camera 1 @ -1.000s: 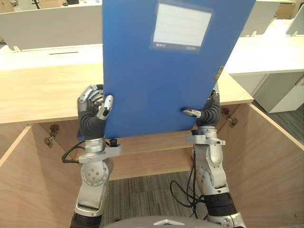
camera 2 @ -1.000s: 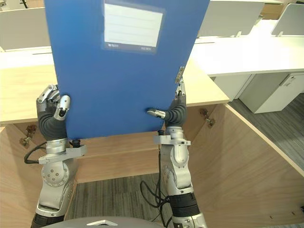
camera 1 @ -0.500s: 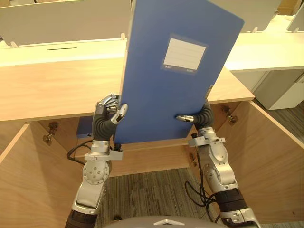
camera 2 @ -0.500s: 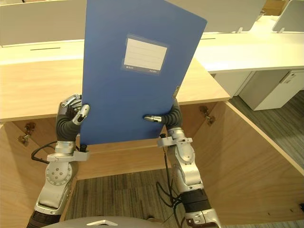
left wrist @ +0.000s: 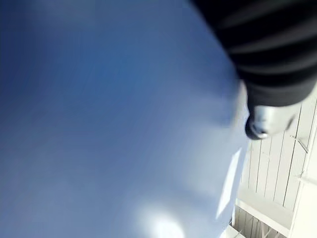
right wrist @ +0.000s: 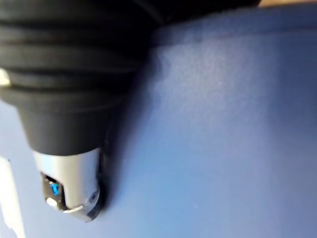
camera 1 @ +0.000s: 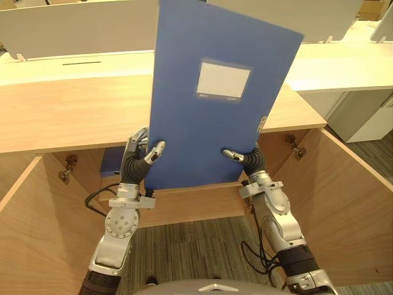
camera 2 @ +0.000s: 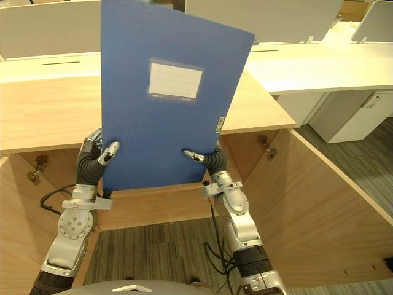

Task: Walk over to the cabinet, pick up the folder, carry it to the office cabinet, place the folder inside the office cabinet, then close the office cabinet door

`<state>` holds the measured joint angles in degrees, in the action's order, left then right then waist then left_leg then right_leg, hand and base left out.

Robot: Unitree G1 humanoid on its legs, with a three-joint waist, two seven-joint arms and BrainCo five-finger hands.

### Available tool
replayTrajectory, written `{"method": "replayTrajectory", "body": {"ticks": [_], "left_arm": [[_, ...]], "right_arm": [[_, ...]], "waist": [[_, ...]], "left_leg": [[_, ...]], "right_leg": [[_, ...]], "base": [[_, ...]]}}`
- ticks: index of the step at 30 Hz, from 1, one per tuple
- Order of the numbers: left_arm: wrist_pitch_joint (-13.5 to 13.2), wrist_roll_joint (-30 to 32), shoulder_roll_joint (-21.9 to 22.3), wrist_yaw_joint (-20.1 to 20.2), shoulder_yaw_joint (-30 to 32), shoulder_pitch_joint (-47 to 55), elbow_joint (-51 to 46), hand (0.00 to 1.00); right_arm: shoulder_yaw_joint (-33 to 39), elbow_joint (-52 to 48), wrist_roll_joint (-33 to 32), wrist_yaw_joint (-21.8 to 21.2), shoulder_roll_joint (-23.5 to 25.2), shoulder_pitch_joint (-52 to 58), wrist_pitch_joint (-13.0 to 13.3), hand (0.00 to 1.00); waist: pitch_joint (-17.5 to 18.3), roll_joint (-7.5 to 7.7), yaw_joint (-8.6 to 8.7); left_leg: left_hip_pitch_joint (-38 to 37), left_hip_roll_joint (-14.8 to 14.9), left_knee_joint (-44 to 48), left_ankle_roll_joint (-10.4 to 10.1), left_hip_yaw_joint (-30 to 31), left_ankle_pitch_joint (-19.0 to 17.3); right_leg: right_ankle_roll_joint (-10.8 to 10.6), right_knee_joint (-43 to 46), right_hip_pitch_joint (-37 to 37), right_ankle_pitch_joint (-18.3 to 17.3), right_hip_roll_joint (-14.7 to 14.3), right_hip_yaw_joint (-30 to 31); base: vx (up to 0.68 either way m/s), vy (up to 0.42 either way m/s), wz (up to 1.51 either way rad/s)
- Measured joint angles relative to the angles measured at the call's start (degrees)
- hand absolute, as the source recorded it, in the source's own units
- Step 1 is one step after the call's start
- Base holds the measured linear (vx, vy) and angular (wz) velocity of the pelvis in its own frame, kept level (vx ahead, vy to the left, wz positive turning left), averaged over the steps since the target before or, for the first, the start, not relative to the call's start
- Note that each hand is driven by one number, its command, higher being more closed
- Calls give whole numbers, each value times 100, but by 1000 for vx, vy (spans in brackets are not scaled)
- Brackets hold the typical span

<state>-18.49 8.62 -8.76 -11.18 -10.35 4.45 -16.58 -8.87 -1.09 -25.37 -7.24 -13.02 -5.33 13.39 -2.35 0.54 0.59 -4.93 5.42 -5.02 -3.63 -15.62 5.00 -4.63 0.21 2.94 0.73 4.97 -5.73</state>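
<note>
Standing upright with a slight tilt, the blue folder (camera 1: 215,117) is in front of the open office cabinet (camera 1: 61,117), whose left door (camera 1: 24,239) and right door (camera 1: 350,209) stand wide outside your arms. Your left hand (camera 1: 142,161) and right hand (camera 1: 245,158) pinch its lower corners, thumbs in front. You cannot read its white label (camera 1: 223,80).
</note>
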Motion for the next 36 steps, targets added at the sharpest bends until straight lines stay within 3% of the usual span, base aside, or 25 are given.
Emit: {"method": "replayTrajectory", "body": {"ticks": [7,14,20,27,33,36], "left_arm": [[3,59,346,-254,469,110,0,0],[19,-237,678,-644,1724,362,126,0],[211,-658,812,-756,2454,984,865,0],[587,-685,826,-392,2654,1234,2831,0],[872,-604,818,-160,2878,1235,4853,0],[909,-577,767,-69,2825,1222,5391,0]], "right_arm": [[15,-1,4,32,451,95,7,100],[577,-70,57,296,879,324,60,100],[972,-907,547,563,1056,660,271,100],[990,-1218,1361,759,1053,787,286,100],[723,-1218,1667,802,1001,802,284,100],[579,-1218,1680,801,902,801,284,100]], "waist": [[65,10,23],[150,16,9],[161,27,-56],[172,44,-91],[175,51,-105],[170,59,-127]], "left_leg": [[-2,1,0,-2,4,7],[-12,-4,-1,-1,133,35],[7,0,-2,-5,146,33],[42,4,-1,-21,158,19],[88,8,0,-36,155,6],[92,14,1,-41,156,2]], "right_leg": [[-1,-1,5,5,0,-5],[-3,-18,97,1,10,-129],[-2,-82,103,-45,11,-136],[-5,-122,96,-45,8,-148],[-18,-139,74,13,1,-152],[-11,-145,75,17,-1,-149]], "base": [[0,0,0],[-14,7,9],[-12,2,1],[0,0,0],[11,0,0],[0,0,0]]}}
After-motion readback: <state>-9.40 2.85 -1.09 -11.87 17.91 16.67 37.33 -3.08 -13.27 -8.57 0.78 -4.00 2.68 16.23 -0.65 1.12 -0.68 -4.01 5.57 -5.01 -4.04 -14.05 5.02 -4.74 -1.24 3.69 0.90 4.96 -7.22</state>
